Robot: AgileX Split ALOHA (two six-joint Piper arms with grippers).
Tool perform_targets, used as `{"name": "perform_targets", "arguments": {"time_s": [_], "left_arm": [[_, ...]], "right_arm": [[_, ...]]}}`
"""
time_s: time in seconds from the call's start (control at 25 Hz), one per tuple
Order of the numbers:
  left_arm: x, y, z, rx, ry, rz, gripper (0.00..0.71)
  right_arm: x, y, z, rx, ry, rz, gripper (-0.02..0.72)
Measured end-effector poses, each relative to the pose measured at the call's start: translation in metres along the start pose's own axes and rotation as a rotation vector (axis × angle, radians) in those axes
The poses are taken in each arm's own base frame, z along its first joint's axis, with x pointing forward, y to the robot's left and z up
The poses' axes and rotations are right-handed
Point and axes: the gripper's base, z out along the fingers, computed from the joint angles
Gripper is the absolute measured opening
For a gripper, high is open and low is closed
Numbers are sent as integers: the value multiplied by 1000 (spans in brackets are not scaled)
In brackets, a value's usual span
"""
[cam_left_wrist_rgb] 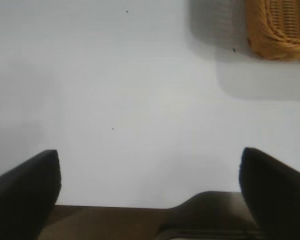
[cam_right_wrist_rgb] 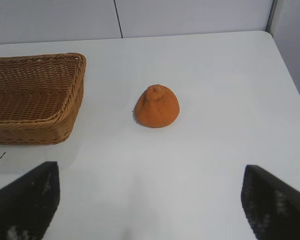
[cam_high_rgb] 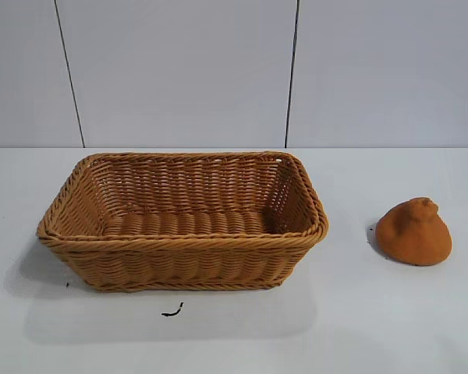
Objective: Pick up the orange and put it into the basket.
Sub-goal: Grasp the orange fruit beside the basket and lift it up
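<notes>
Both jaws wide open and holding nothing, wicker basket (cam_high_rgb: 183, 222) with nothing inside, orange (cam_high_rgb: 414, 232) well apart on table (cam_high_rgb: 390, 312).

The basket (cam_high_rgb: 183, 222) stands on the counter (cam_high_rgb: 390, 312), left of centre; the orange (cam_high_rgb: 414, 232) sits on the counter to its right, apart from it.

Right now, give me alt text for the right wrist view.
An orange sits on a white table, apart from a wicker basket. The right gripper is open in the foreground, holding nothing.
</notes>
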Motion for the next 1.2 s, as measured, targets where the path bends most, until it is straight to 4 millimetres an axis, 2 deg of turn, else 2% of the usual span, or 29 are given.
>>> {"name": "perform_targets", "arguments": {"time_s": [0.52,0.92,1.08,1.2], "left_arm": [[20,-1,-26,57,-207,47,696],[21,-1,-27,58,-215,47,696],[21,-1,-27,58,-215,47,696],[21,-1,-27,58,-215,47,696]], "right_arm": [[0,0,0,0,0,0,679],[-1,0,-1,3,-11,-5,679],[-16,-1,-3,16,-23,-17,679],[-38,-1,7,26,53,-21,679]]}}
